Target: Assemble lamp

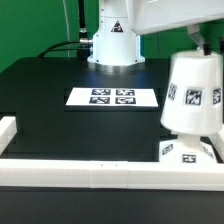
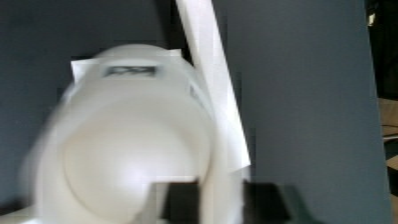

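The white cone-shaped shade (image 1: 192, 92) with square tags rests under my opening gripper (image 1: 201, 47) at the exterior view's right. It sits over the low blocky base (image 1: 186, 151), which stands by the front rail. In the wrist view the shade's thin wall (image 2: 212, 90) runs between my two dark fingers (image 2: 180, 203), and my gripper (image 2: 224, 203) is letting go of it. Beside the wall a rounded white shape, the shade's top, shows with a tag past its far end. In the exterior view the bulb is hidden by the shade.
The marker board (image 1: 113, 97) lies flat at the middle back of the black table. White border rails run along the front (image 1: 90, 172) and the exterior view's left (image 1: 8, 130). The arm's white pedestal (image 1: 112, 42) stands at the back.
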### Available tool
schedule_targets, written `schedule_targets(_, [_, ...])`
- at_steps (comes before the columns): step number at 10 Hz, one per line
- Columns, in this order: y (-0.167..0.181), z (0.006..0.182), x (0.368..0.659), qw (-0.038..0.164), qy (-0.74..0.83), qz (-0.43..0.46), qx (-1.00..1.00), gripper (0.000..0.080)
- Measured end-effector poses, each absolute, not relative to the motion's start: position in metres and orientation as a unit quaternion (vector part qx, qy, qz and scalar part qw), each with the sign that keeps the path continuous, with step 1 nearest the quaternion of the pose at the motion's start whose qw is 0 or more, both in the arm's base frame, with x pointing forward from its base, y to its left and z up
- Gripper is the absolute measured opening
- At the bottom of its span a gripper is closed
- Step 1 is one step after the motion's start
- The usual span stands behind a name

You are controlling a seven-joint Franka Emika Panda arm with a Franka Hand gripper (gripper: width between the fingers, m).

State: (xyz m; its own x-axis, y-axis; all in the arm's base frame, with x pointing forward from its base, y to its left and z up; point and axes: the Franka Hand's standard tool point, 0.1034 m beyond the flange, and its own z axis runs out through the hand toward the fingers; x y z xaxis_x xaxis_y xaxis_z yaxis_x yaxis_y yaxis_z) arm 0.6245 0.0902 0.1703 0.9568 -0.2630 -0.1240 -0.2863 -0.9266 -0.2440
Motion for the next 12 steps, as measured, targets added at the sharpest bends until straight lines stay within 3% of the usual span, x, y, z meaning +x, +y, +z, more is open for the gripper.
schedule_targets(2, [0.089,0.171,0.616,0.131,0.136,0.065,-0.980,0.0470])
schedule_targets(3, [0.090,0.174,0.612,0.131,0.132,0.081,-0.979,0.0470])
schedule_targets(4, [0.093,0.182,0.610,0.133,0.130,0.097,-0.978,0.0614])
schedule_targets(5, [0.095,0.191,0.611,0.135,0.127,0.107,-0.977,0.0673])
schedule_targets(7, [0.097,0.200,0.613,0.138,0.126,0.112,-0.976,0.0693])
schedule_targets(12, [0.097,0.198,0.613,0.138,0.126,0.113,-0.976,0.0698])
